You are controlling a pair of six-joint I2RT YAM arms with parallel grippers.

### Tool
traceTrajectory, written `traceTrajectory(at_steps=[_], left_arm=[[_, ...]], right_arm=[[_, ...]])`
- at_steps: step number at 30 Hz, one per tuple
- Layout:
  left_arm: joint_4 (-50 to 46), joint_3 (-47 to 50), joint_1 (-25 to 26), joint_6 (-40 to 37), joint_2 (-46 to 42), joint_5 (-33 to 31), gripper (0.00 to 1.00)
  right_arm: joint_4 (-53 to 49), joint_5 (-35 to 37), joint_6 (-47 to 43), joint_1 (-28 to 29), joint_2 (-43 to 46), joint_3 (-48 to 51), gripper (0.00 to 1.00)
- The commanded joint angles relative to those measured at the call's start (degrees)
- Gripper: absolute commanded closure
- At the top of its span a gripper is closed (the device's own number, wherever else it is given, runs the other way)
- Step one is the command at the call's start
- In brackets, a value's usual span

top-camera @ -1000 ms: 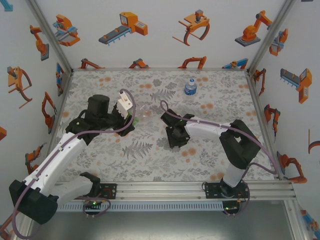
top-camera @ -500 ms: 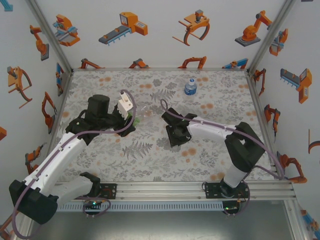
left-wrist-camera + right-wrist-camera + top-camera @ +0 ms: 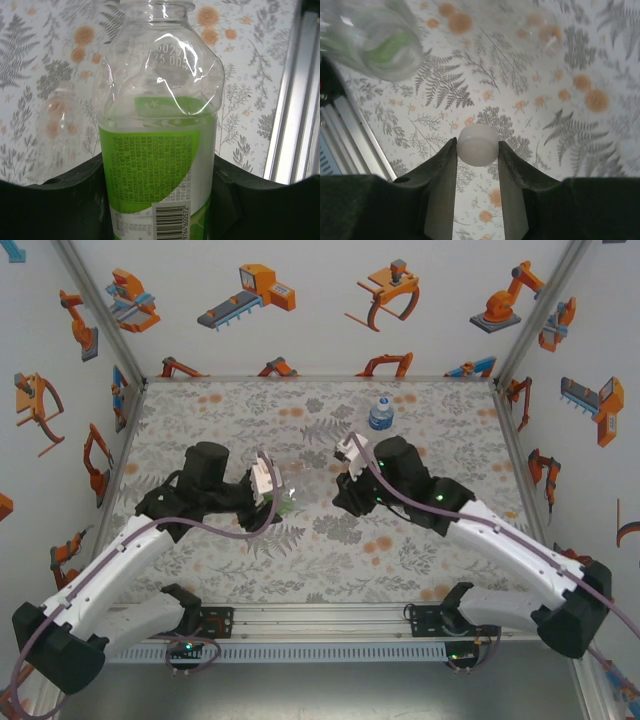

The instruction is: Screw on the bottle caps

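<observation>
My left gripper [image 3: 157, 175] is shut on the green-label bottle [image 3: 157, 150], its black fingers [image 3: 70, 195] pressing the label on both sides. The bottle's neck is open, with no cap on it. In the top view this bottle [image 3: 287, 504] is held left of centre by the left gripper [image 3: 272, 496]. My right gripper [image 3: 477, 150] is shut on a small white cap [image 3: 477, 145], lifted above the table. From above, the right gripper [image 3: 343, 483] faces the left one across a short gap. The plain clear bottle [image 3: 60, 125] lies on the table beyond. The blue-label bottle [image 3: 380, 413] stands at the back.
The table has a grey fern and orange flower print [image 3: 330, 560]. An aluminium rail [image 3: 400, 615] runs along the near edge, and the same rail [image 3: 295, 100] shows close to the held bottle. White walls with orange robot pictures enclose the other three sides.
The right arm has swung up from the table with the cap and turned toward the left gripper. The left arm has carried the green-label bottle right and nearer, toward the centre.
</observation>
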State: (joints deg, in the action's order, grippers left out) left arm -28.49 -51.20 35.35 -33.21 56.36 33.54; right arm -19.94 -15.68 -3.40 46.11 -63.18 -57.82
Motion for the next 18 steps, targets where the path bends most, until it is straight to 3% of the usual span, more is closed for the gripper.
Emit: traceTrajectory(at_steps=[1,7,18], left_arm=[[-1.56,2.26,1.68,-9.16,-2.21,6.05,1.0],[-1.66,3.69,2.07,-12.74,-3.7,6.4,1.0],[-1.57,3.65,2.04,-13.39,-3.95,10.61,1.0]], right_arm=[[3.45,-11.04,-15.03,-0.14,4.12,0.71,0.87],[2.66,-20.67,-25.9,0.04,7.23,0.44,0.89],[11.01,-26.12,-31.32,2.07,6.75,4.3,0.93]])
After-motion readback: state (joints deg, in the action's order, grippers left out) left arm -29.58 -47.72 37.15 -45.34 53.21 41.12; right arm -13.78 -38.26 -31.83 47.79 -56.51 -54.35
